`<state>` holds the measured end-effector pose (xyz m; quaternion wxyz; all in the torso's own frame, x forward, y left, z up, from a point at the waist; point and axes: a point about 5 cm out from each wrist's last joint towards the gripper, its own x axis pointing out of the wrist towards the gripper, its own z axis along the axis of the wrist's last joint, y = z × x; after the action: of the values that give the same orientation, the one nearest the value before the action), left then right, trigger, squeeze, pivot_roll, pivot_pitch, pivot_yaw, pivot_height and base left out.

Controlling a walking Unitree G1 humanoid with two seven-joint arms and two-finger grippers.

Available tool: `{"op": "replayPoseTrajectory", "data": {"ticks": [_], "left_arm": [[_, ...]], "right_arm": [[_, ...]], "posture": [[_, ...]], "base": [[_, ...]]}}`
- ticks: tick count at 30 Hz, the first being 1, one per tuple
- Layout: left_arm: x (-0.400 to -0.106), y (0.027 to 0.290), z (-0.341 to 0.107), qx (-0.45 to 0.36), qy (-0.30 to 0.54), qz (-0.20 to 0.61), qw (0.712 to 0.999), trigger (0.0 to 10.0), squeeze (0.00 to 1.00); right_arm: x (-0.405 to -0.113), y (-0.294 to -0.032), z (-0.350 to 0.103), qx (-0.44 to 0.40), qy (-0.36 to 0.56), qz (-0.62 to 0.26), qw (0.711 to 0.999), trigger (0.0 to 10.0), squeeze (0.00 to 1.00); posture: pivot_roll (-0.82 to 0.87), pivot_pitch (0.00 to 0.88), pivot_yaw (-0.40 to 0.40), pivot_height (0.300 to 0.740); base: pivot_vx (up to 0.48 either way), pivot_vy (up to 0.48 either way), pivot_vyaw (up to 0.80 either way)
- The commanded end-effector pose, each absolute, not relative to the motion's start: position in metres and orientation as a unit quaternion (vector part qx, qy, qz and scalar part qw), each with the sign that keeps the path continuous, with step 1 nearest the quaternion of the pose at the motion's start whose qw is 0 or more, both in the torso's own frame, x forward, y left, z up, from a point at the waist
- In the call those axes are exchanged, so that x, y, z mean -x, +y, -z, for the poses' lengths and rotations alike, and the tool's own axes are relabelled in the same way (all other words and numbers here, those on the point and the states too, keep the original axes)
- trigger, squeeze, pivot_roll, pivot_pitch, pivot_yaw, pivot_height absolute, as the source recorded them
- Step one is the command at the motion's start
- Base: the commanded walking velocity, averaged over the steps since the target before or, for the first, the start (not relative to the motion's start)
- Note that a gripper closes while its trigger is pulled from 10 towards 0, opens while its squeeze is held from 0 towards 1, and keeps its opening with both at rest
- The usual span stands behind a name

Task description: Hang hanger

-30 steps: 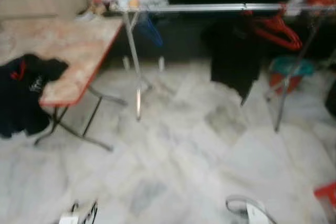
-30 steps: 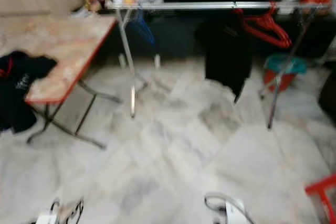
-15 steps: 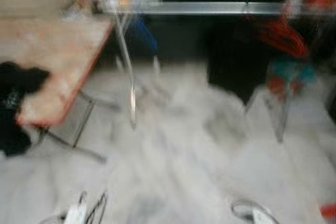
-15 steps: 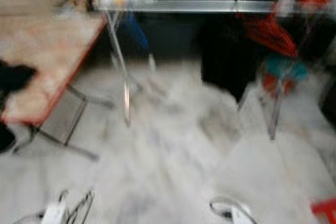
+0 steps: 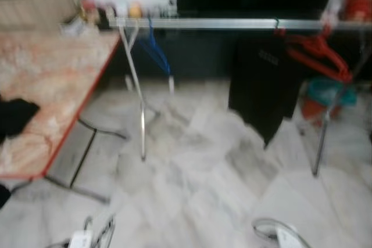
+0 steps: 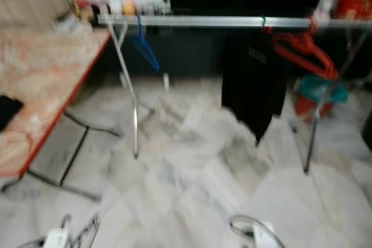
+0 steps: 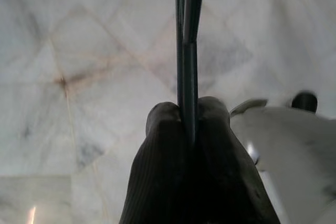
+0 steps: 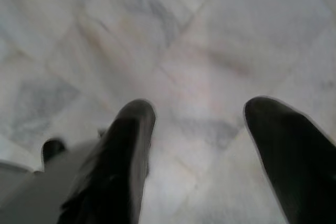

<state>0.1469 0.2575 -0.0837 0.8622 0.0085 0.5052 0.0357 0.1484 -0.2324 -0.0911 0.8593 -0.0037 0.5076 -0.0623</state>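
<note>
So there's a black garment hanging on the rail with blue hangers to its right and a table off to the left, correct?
Not quite. In the left eye view the hangers to the right of the black garment on the rail are red; the blue one hangs left of it. The table is on the left.

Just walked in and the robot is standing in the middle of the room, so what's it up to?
It is facing a clothes rail while carrying a thin wire hanger, pinched in its left claw down low. The right claw is open and empty above the marble floor. On the rail hang a black garment, red hangers and a blue hanger. A folding table stands to the left. The carried hanger is not on the rail yet.
</note>
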Motion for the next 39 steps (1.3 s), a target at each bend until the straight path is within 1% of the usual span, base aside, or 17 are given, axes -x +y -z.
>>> {"op": "replayPoseTrajectory", "data": {"ticks": [1, 39], "left_arm": [[-0.1425, 0.269, 0.0816, -0.027, 0.51, -0.044, 0.859, 10.0, 0.0], [-0.1438, 0.2675, 0.0816, -0.029, 0.51, -0.037, 0.859, 10.0, 0.0]], "right_arm": [[-0.1526, -0.2218, 0.0918, -0.004, 0.504, 0.051, 0.862, 10.0, 0.0], [-0.1526, -0.2219, 0.0918, -0.001, 0.505, 0.044, 0.862, 10.0, 0.0]], "posture": [[0.02, 0.0, 0.019, 0.74], [0.03, 0.0, 0.007, 0.74]], "base": [[0.386, 0.0, 0.0], [0.393, 0.0, 0.0]]}}
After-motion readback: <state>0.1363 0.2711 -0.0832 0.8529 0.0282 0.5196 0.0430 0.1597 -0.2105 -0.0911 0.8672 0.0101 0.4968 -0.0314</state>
